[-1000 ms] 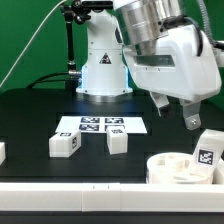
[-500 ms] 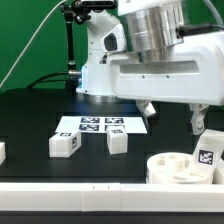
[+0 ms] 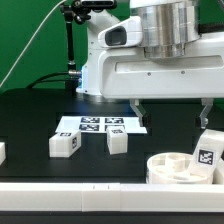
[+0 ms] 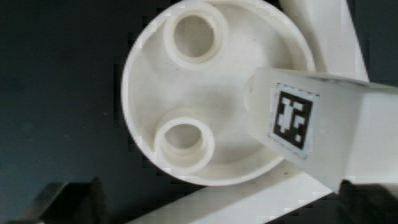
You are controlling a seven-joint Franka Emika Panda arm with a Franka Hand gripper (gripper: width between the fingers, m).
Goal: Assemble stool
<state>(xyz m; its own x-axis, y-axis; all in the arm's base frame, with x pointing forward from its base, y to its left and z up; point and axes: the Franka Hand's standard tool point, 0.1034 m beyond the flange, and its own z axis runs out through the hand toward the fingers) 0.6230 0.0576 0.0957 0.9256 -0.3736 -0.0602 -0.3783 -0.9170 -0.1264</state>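
Our gripper (image 3: pixel 173 113) has swung square, jaws apart and empty; we should centre it over the tagged white blocky plastic leg (image 3: pixel 208 149) before descending.

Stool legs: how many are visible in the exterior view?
4. Two legs near the marker board; one leg cut off at the exterior view's left edge; one leg at the seat. More may be hidden.

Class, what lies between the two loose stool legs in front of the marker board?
Nothing. The exterior view shows only bare black table between the leg on its left and the leg on its right.
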